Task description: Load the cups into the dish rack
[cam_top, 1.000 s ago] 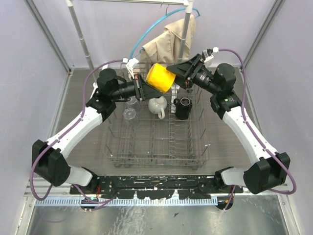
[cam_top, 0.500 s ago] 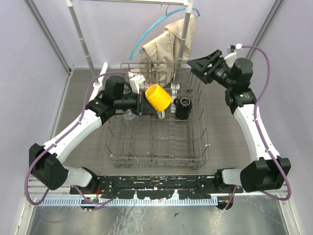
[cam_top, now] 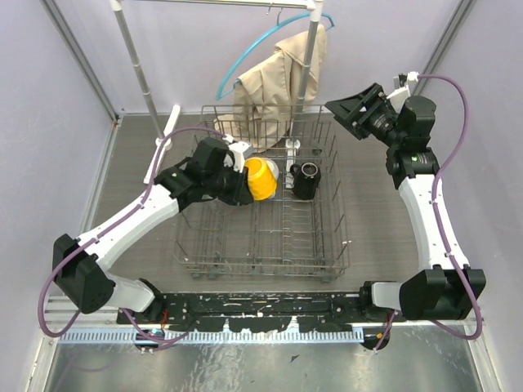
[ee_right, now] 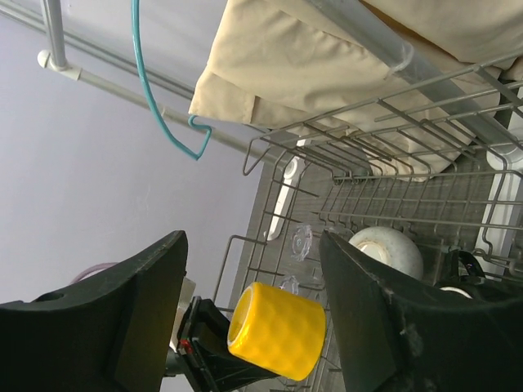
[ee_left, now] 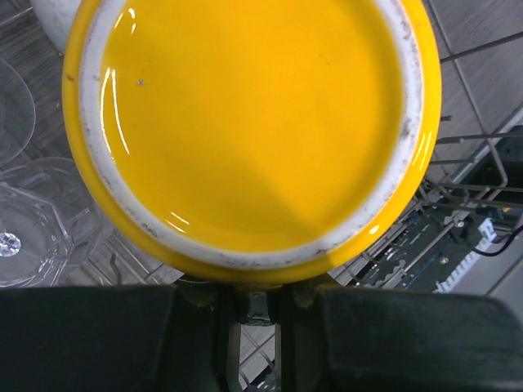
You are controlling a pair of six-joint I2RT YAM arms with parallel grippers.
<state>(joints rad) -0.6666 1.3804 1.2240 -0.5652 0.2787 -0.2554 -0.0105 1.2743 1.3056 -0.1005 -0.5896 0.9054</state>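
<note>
**Yellow mug clamped over the rack's far rows, right claw wide and bare**

The left claw (cam_top: 239,181) is closed down tight on the yellow mug (cam_top: 260,178), gripping it at one edge. The wrist view shows only a round, white-ringed end of the mug, so I cannot tell which part is pinched. The mug is held tilted, bottom up, low over the far middle of the dish rack (cam_top: 343,214), and I cannot tell whether it touches the wires.

Just beyond it, toward the rack's far edge, a sliver of the white mug (cam_top: 274,168) shows. The black mug (cam_top: 306,180) stands upright to the right, apart from the yellow one. Two clear glasses (ee_right: 297,242) sit near the rack's far left corner, under the left arm.

The right claw (cam_top: 355,106) hangs high above the rack's far right corner, its jaws spread wide with nothing between them and nothing touching them.

The rack fills the middle of the surface (cam_top: 135,167). A strip of surface runs along each side, between the rack's long edges and the side walls. The near rows of tines lie open beneath the left forearm. At the surface's far edge a beige garment (cam_top: 278,82) on the clothes rail (cam_top: 135,61) hangs down just behind the rack's far rim, with a teal hanger (cam_top: 245,57) above it.
</note>
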